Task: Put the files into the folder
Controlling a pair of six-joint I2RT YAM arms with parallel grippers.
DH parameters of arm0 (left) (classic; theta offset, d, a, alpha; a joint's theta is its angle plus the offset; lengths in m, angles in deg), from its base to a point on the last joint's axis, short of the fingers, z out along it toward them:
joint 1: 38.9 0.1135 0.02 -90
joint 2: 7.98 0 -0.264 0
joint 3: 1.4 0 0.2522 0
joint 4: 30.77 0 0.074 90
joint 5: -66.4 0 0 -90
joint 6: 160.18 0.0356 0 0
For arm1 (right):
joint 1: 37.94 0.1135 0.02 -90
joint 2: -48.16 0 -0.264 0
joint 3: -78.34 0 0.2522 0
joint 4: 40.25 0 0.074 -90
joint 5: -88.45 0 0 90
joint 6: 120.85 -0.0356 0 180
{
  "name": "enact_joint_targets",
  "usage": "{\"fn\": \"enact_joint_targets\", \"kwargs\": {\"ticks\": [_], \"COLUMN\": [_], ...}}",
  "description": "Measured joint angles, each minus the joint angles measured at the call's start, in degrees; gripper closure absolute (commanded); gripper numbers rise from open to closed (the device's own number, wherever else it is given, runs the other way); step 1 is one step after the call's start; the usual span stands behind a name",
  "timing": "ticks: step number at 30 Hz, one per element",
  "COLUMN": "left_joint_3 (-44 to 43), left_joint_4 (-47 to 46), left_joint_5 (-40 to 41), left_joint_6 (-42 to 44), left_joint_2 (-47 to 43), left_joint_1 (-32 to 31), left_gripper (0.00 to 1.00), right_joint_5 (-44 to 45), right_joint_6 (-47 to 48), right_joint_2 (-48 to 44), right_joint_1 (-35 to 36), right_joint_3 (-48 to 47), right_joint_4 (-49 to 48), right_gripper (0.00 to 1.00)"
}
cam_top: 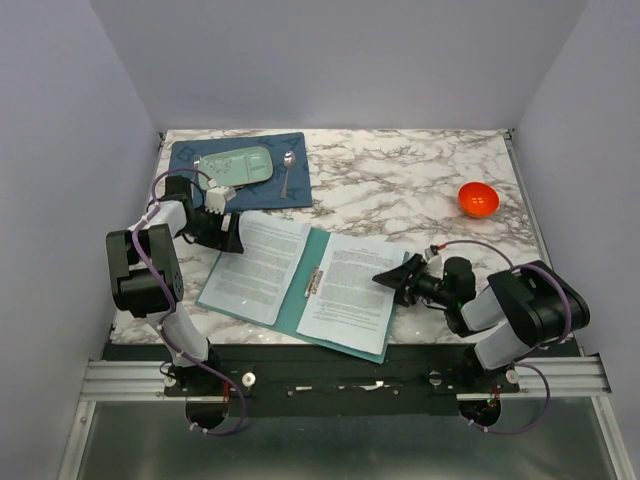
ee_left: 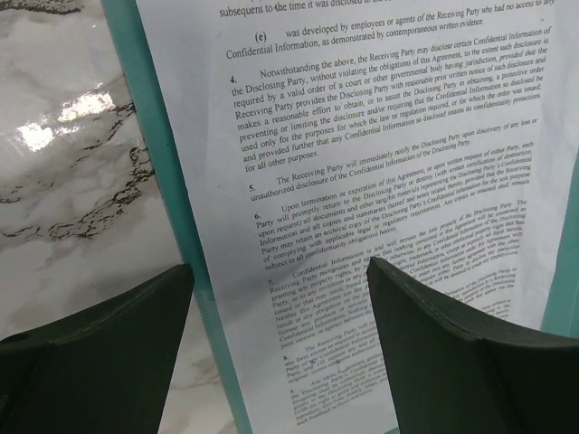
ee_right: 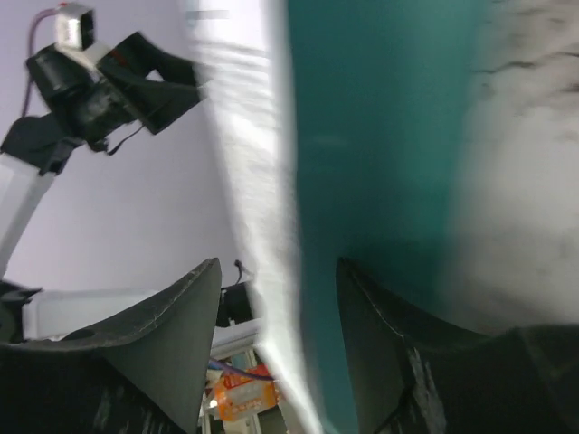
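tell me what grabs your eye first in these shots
The teal folder lying open mid-table, with white printed files on both halves, stands out first. A black arm flanks it on each side: the left pincer at its far left corner and the right pincer at its right edge, both open. A bright orange round object sits alone at the far right.

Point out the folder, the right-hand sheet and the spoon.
folder point(cam_top: 290, 316): top external view, teal strip by the spine.
right-hand sheet point(cam_top: 350, 290): top external view, middle of page.
spoon point(cam_top: 287, 175): top external view, handle.
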Motion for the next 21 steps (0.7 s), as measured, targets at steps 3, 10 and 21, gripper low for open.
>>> {"fn": "enact_joint_targets", "kwargs": {"ticks": [3,10,21], "left_joint_3": [0.1,0.1,0.0], "left_joint_4": [-0.1,-0.2,-0.3], "left_joint_5": [-0.1,-0.1,0.8], "left_joint_6": [-0.2,-0.5,-1.2], "left_joint_2": [0.0,0.0,0.0], "left_joint_1": [-0.3,-0.8,-1.0], "left_gripper": [0.11,0.12,0.12], "right_joint_5": [-1.9,-5.4,6.4], "right_joint_6": [-1.1,-2.3,15.0], "right_joint_2": [0.2,0.1,-20.5], "right_joint_1": [-0.1,-0.4,-0.8], "right_joint_3": [-0.1,-1.8,-16.4], "right_joint_4": [-4.9,-9.9,39.9], "right_gripper": [0.4,0.46,0.0]}}
